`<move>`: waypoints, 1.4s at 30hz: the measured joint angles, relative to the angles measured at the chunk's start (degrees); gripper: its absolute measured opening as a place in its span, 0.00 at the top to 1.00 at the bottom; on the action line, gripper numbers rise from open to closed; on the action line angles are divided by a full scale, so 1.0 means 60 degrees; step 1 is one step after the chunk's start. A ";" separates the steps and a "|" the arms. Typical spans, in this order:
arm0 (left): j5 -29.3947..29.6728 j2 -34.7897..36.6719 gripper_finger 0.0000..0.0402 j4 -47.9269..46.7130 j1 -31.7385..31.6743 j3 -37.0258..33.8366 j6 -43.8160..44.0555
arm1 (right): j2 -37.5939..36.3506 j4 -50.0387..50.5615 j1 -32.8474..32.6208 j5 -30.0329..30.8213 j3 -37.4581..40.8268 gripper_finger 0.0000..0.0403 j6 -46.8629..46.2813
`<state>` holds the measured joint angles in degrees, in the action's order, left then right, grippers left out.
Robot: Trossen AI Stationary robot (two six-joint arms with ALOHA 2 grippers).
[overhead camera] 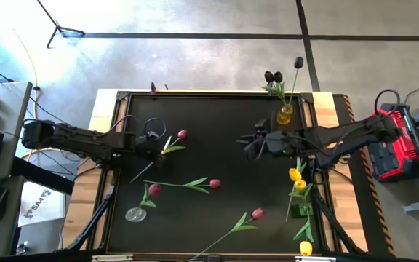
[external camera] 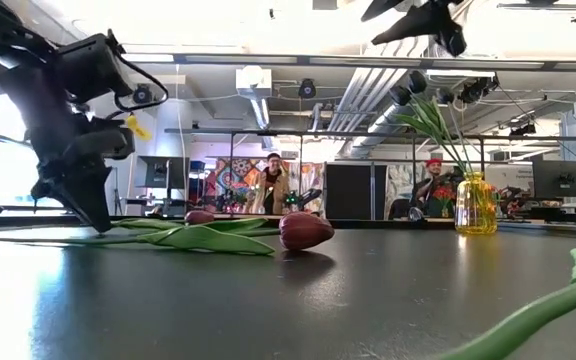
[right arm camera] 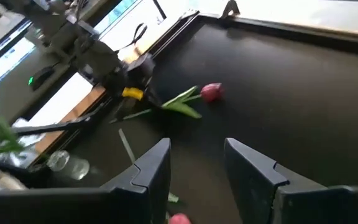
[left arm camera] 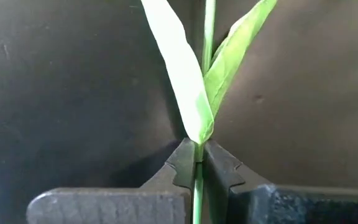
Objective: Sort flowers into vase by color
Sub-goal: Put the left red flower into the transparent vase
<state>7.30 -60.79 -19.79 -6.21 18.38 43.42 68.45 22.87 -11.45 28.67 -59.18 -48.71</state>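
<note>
While the right gripper (overhead camera: 255,143) hangs wide apart, the left gripper (overhead camera: 156,151) pinches the pink tulip's stem (left arm camera: 197,186), whose long axis runs straight ahead to the head (overhead camera: 182,134).

4 pink tulips (overhead camera: 182,134), 3 yellow tulips (overhead camera: 294,175), 3 dark tulips (overhead camera: 298,63), 3 vases (overhead camera: 286,114)

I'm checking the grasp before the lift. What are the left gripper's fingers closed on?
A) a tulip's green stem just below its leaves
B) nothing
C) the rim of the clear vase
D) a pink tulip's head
A: in the left wrist view the left gripper pinches the green stem just below the leaves.
</note>
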 joint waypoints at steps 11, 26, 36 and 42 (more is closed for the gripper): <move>0.0547 0.1948 1.00 0.0077 -0.0424 0.1016 -0.0014 | -0.0009 -0.0210 -0.0748 0.0313 0.0000 0.66 -0.0067; -0.0177 0.3078 1.00 0.1945 0.0078 0.1867 -0.1576 | 0.0001 0.0386 -0.2378 0.1933 0.0000 0.66 -0.0136; 0.0413 0.3088 1.00 0.5155 0.1372 0.1874 -0.3690 | 0.0035 0.1330 -0.3469 0.3702 0.0000 0.66 -0.1764; 0.1191 0.3264 1.00 0.6472 0.2679 0.1871 -0.5248 | 0.0035 0.1550 -0.4120 0.4985 0.0000 0.66 -0.2055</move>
<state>14.45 -41.21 19.04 9.86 29.61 11.93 68.66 32.17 -36.17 58.58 -59.18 -61.05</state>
